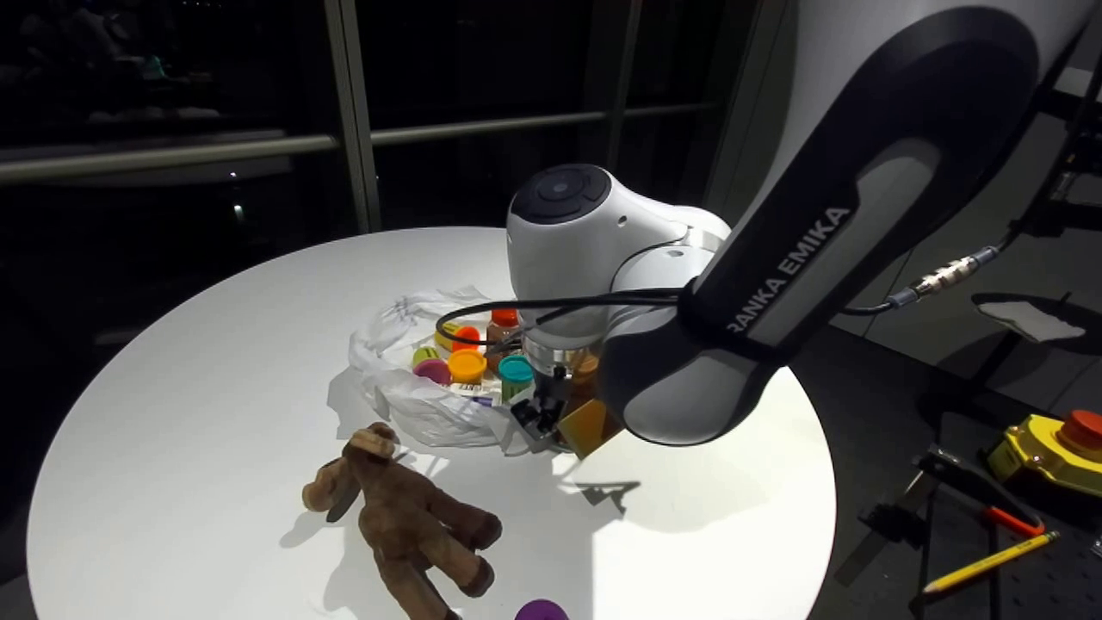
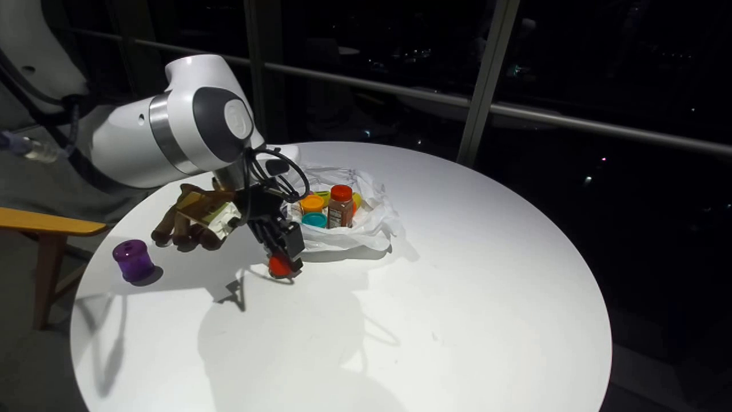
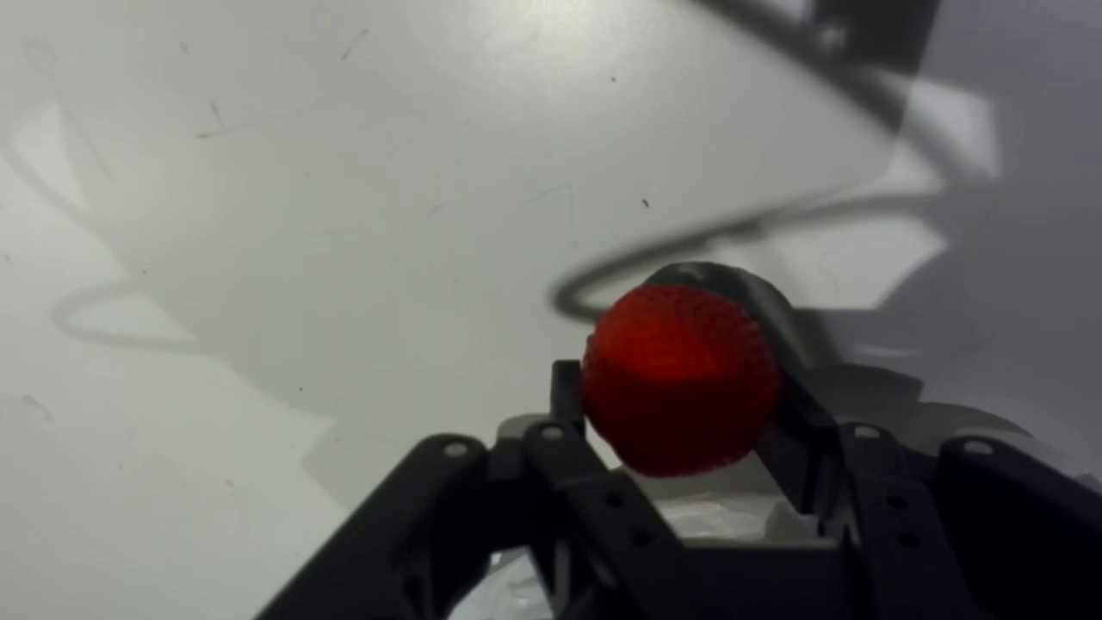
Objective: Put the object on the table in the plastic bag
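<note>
In the wrist view, the tool [image 3: 680, 400] appears to pinch a round red object [image 3: 680, 375] between its 2 fingers [image 3: 566, 383]; no long axis shows. In an exterior view, that object sits low just outside the crumpled rim of the plastic bag [image 2: 357, 239], so the coming move likely calls for a lift over it, toward the orange-lidded tub [image 2: 312, 203] inside. In an exterior view, the brown plush bear [image 1: 400, 508] lies near the bag; open desk [image 1: 215, 448] lies across the bag from the tool.

Dark windows [image 1: 491, 60], brightly lit table [image 2: 486, 297], overlapping shadows [image 2: 309, 326]; wrist view soft, glare [image 3: 542, 26] near top
</note>
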You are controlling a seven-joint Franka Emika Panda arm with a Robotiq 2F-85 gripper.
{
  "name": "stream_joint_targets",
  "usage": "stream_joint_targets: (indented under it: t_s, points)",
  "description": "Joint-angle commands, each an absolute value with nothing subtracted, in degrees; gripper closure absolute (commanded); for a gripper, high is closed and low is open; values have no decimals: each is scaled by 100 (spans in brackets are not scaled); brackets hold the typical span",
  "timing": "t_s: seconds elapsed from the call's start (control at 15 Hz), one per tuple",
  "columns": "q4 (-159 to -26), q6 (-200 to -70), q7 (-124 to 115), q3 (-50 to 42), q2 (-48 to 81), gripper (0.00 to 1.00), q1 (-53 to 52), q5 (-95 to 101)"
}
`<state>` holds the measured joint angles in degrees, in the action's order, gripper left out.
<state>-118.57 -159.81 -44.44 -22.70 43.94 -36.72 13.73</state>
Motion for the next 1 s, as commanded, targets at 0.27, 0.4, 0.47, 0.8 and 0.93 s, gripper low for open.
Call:
stream_joint_targets:
  t_s: [0.27, 0.4, 0.47, 0.8, 0.93]
  points:
    - [-12343, -14968, -5156, -2391, 3418, 74, -4102, 1454]
    - [-12152, -14602, -5626, -2355, 3169, 74, -4176, 1590]
    - [-11999, -14514, -5847, -2317, 3085, 74, -4178, 1670]
    - [-10593, -14766, -6684, -2073, 3533, 74, -3742, 1983]
    - [-9978, -14736, -7023, -2075, 4034, 74, -3566, 2135]
